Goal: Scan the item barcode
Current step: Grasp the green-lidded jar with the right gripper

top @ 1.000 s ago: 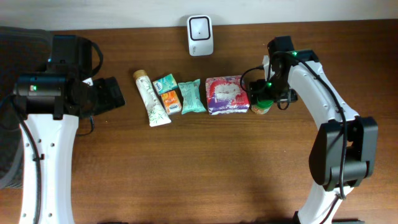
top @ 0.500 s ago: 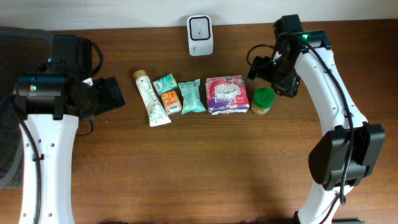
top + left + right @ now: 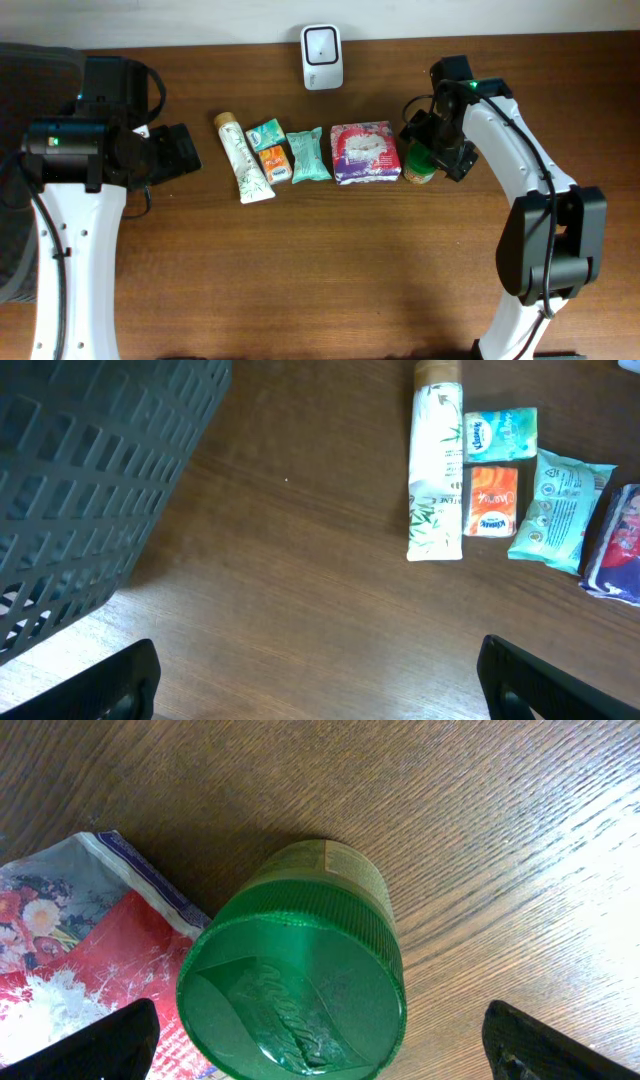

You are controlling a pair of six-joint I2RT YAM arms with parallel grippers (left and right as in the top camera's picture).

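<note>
Jar (image 3: 300,980): round, upright on the table; ridged green plastic lid with an embossed top, body mostly hidden beneath it.
Right hand (image 3: 320,1058): directly over the jar, fingers spread wide, gripping nothing.
Pack (image 3: 80,950): crinkly flowered wrapper just beside the jar, cut off by the frame.
Table (image 3: 480,840): dark wood grain.
Scanner (image 3: 322,43): white rounded box, well apart from the jar.
Left hand (image 3: 320,690): far from the jar, wide, empty.
Basket (image 3: 90,480): dark grid, farthest from the jar, cropped.
</note>
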